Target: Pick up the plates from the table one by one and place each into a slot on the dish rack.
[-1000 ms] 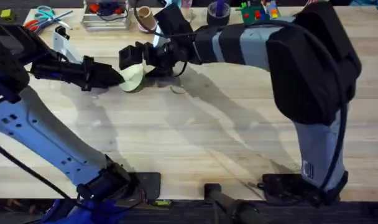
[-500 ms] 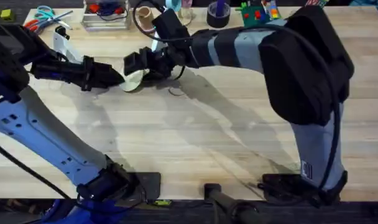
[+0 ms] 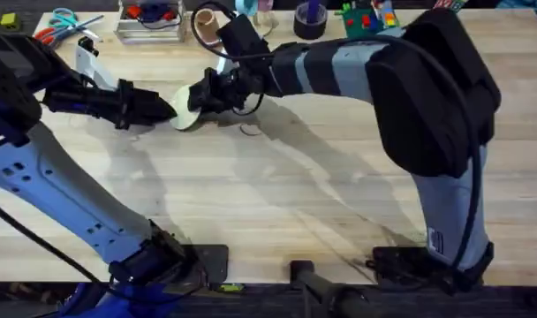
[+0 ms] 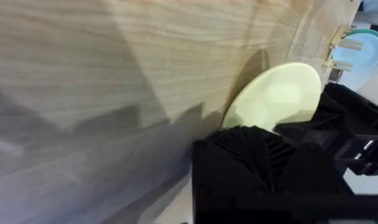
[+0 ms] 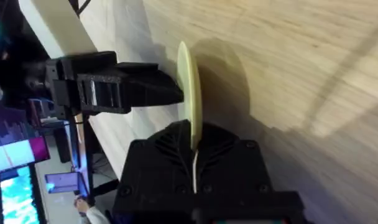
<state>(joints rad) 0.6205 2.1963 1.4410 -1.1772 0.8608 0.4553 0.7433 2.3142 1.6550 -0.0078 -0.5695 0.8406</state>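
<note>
A pale yellow-green plate (image 3: 185,111) stands on edge over the table (image 3: 277,203), at the far left. My left gripper (image 3: 167,109) comes in from the left and is shut on the plate's rim. From the right, my right gripper (image 3: 200,95) reaches across and is shut on the opposite rim. The right wrist view has the plate (image 5: 190,93) edge-on, running down between my own fingers, with the left gripper (image 5: 170,92) at its far side. In the left wrist view, the plate (image 4: 276,96) faces me; behind it a light blue plate (image 4: 368,46) stands among the dish rack's pegs (image 4: 342,53).
Along the far edge lie scissors (image 3: 56,22), a clear tray of small items (image 3: 149,22), a tan ring-shaped object (image 3: 207,25), a dark cup and colourful toys (image 3: 366,16). A yellow block (image 3: 87,55) sits behind the left arm. Bare wood spans the near half.
My right gripper has shut on the plate's rim. The left gripper and the plate have hardly shifted.
</note>
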